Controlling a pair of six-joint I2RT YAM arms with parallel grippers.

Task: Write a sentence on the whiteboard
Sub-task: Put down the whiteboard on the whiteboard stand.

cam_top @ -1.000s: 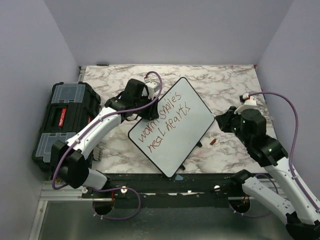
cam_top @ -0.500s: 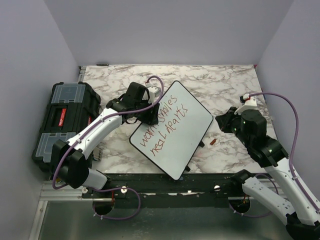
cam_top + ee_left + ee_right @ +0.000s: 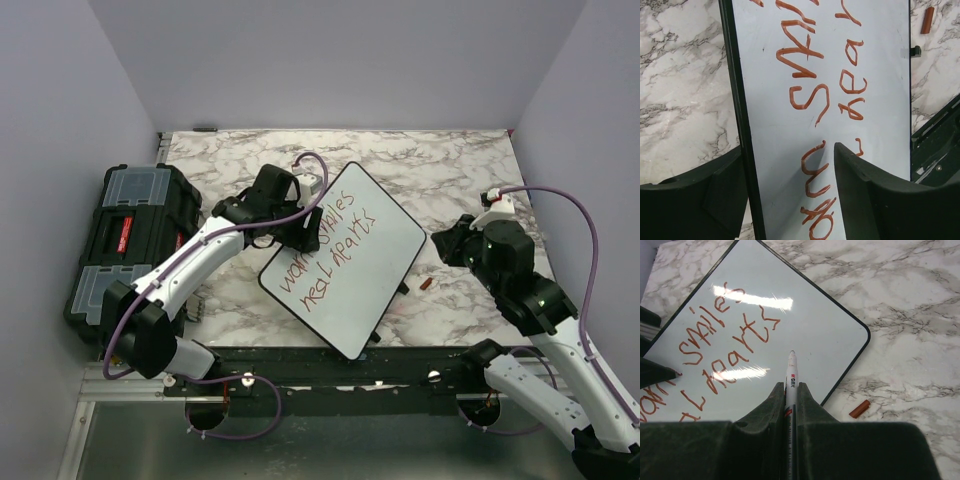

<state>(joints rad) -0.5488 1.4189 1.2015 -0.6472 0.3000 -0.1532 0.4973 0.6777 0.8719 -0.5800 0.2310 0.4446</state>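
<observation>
One marble-patterned table (image 3: 450, 170) has one black toolbox (image 3: 130, 235) at its left. One white, round-cornered, black-rimmed whiteboard (image 3: 385, 235) lies askew mid-table. One red handwritten sentence (image 3: 325, 250) crosses it in two lines. Two tools: the left tool (image 3: 787, 165) gapes wide astride the whiteboard's rim, and the right tool (image 3: 790, 395) pinches one marker (image 3: 791, 372). One red cap (image 3: 427, 284) lies near the whiteboard.

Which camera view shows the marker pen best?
The right wrist view: the marker sits in the shut right gripper, its tip plain. In the top view the arm hides it; the left wrist view misses it.
</observation>
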